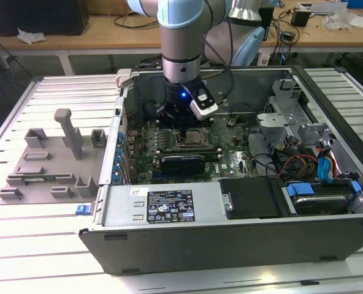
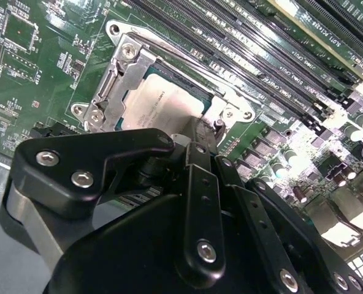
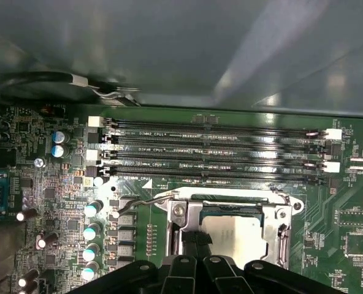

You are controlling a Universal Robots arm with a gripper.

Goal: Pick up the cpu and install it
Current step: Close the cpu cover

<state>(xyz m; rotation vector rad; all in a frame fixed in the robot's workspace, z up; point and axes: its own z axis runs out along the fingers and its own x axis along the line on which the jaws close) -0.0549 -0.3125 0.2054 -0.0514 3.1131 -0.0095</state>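
**Cpu [image 2: 163, 101] seated in the socket**

Flat, square, pale silver on top with a thin darker rim. Lying level inside the metal socket frame [image 2: 117, 79] on the green motherboard [image 3: 46, 184], as seen in both wrist views. Flanked by four long memory slots [image 3: 212, 153]. Partly covered at one edge by the hand [image 2: 209, 131] just above; grip shut, holding nothing. All inside the open computer case [image 1: 230, 245] on the tabletop [image 1: 40, 245].

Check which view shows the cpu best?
Second wrist view: the small flat square silver-topped cpu appears largest and closest, lying inside the metal socket frame. The first wrist view shows it smaller, partly covered; the exterior view gives a distant, tiny glimpse.
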